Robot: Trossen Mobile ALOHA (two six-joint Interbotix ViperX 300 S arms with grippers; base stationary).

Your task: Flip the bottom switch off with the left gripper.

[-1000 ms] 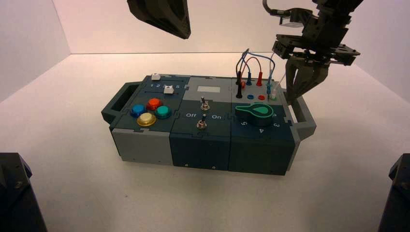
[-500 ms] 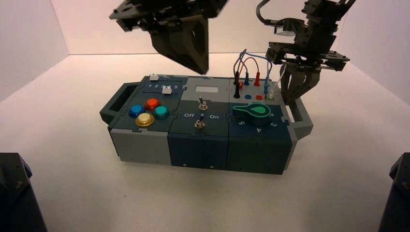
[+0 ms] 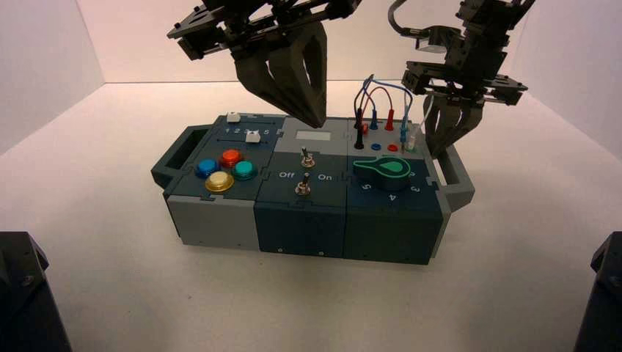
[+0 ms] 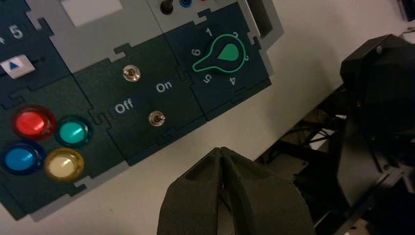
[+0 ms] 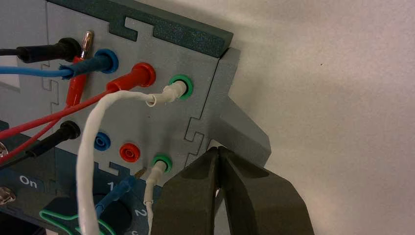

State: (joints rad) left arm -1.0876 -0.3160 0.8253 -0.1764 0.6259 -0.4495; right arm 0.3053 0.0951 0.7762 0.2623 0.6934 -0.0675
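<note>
The bottom switch (image 3: 303,188) is seen on the dark middle part of the box (image 3: 301,227), on the side away from the desk's (image 3: 132,271) far edge. Above the box's middle, the left hand (image 3: 317,123) is held closed, apart from the switch; its arm is cut off. The right handle (image 3: 456,176) is partly hidden by the right hand (image 3: 433,155).

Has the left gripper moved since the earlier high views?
Yes. The left gripper has come down and toward the robot's right; its tip, once above the far wall's bottom edge, now appears just over the box's pale window.
</note>
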